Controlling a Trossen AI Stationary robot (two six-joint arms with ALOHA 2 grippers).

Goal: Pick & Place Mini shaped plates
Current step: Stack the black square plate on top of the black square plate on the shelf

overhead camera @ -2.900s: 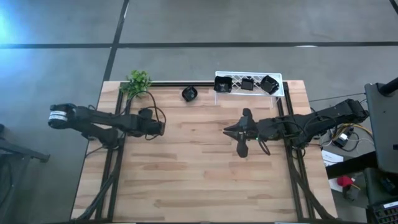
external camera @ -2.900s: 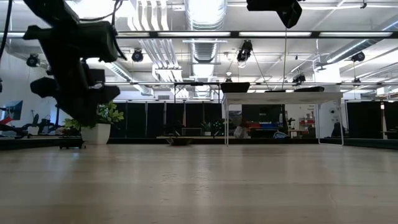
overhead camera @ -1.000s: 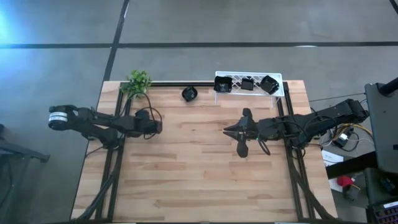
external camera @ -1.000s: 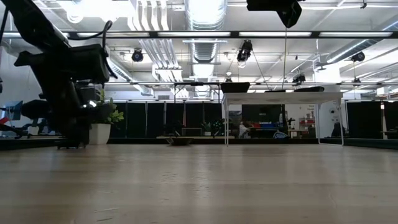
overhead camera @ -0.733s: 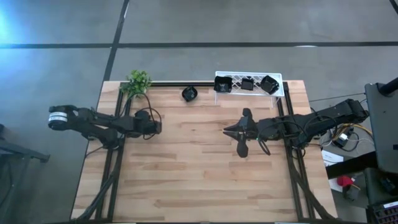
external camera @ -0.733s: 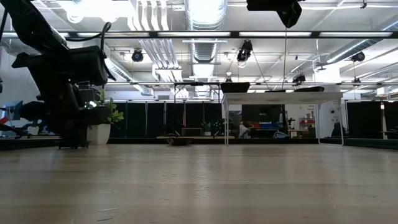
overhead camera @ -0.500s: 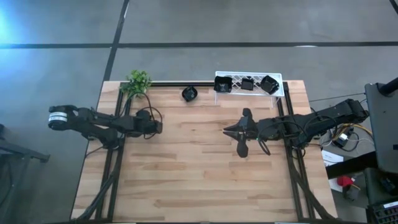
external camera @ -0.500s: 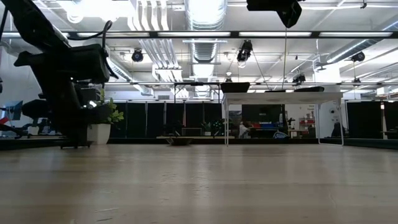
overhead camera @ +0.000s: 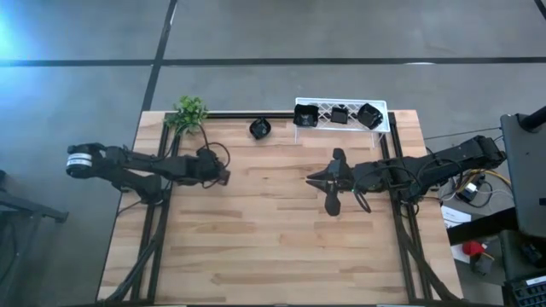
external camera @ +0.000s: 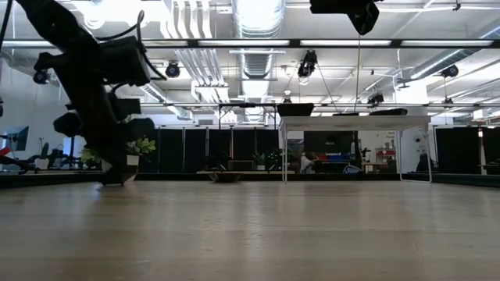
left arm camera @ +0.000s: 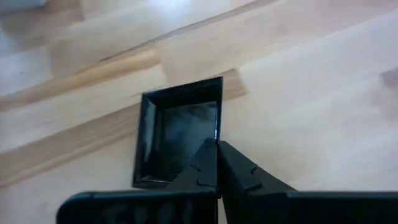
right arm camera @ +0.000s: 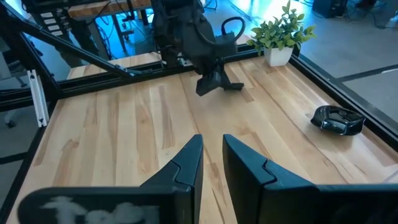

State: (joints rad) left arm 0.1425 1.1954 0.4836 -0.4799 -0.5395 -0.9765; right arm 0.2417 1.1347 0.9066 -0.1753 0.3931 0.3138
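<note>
My left gripper [overhead camera: 223, 177] is over the table's left half, shut on a small black square plate [left arm camera: 177, 134] with raised rims. In the low view the left gripper [external camera: 117, 176] stands low over the wood, tilted. My right gripper [overhead camera: 310, 179] waits over the table's right half; it is open [right arm camera: 212, 155] with a narrow gap and holds nothing. One dark plate [overhead camera: 260, 128] rests flat on the table near the far edge, also in the right wrist view [right arm camera: 337, 119]. Three more plates stand in the white rack [overhead camera: 341, 115]. My left gripper pinches the square plate by the middle of one side rim [left arm camera: 217, 127], one finger inside the dish and one outside. The fingers come from above, slanting. The plate sits tilted, low over the wood; whether its far edge rests on the table I cannot tell.
A small green plant [overhead camera: 189, 112] stands at the far left corner. The white rack sits at the far edge, right of centre. Bare wood [overhead camera: 273, 239] stretches between the arms and toward the near edge. Black frame rails run along the table's sides.
My left gripper has shifted a little toward the table's right edge, has sunk slightly and has tipped over. My right arm has kept still.
</note>
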